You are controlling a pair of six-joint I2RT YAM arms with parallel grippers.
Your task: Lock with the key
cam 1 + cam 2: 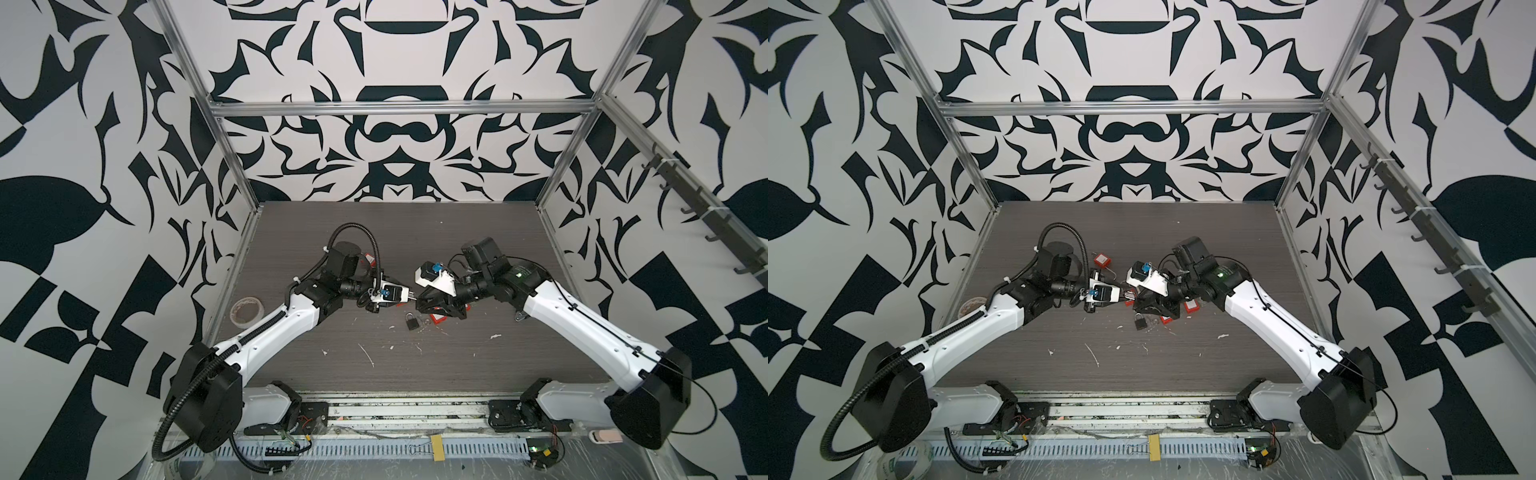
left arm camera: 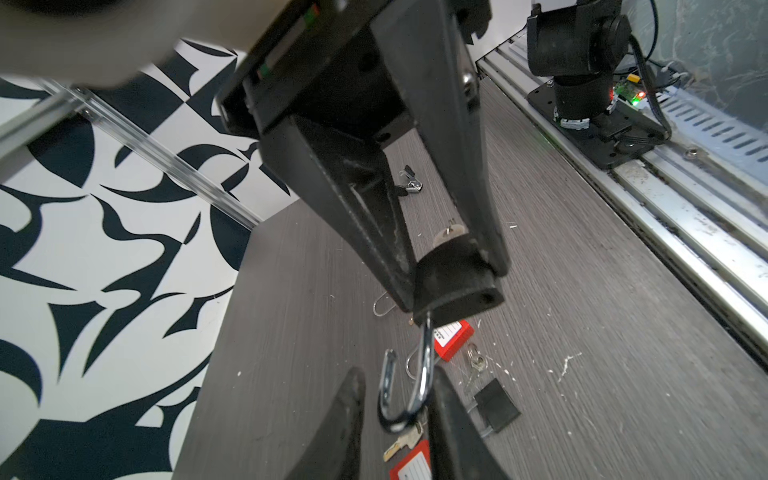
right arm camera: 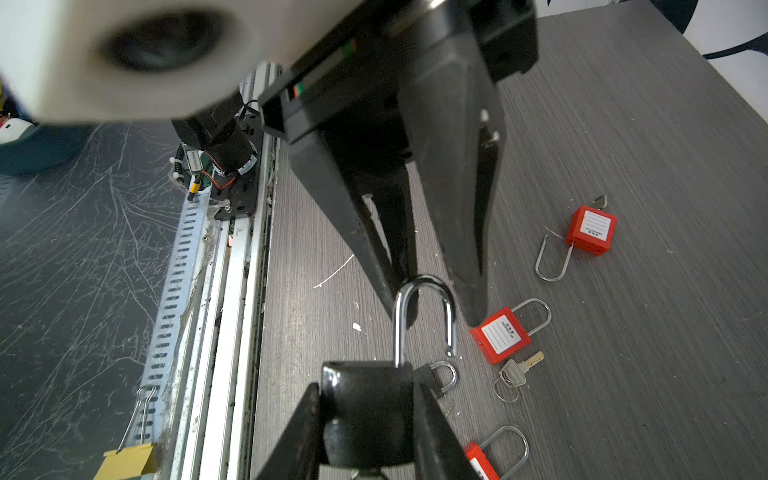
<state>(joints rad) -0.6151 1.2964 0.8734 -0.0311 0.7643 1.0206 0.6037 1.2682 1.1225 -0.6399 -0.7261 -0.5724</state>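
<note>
1. While the right gripper (image 2: 455, 286) is clamping the padlock (image 3: 365, 399) by its black body, both are hanging in the air above the table (image 1: 457, 365).
2. Shackle (image 3: 424, 283): standing open, with one leg seated in the padlock and the free leg ending clear of the body.
3. Left gripper (image 2: 399, 376): facing the padlock head-on, with its jaws part open and straddling the shackle. One finger (image 2: 457, 432) is lying against the seated leg. The opposite one is showing a gap to the free leg, so the gripper is pinching nothing.
4. Key (image 2: 448, 232): a pale, key-like piece is poking out at the padlock's base, between the right fingers. Whether it is sitting in the keyhole cannot be told.
5. Small lock (image 1: 411, 322): black, lying on the table just below the padlock.
6. Red locks (image 3: 500, 334): three are showing in the right wrist view, lying on the table near the padlock but apart from it.
7. Spare key (image 3: 519, 368): lying on its ring below the padlock, just beside a red lock.
8. Tape roll (image 1: 247, 309): lying well to the left of the padlock.
</note>
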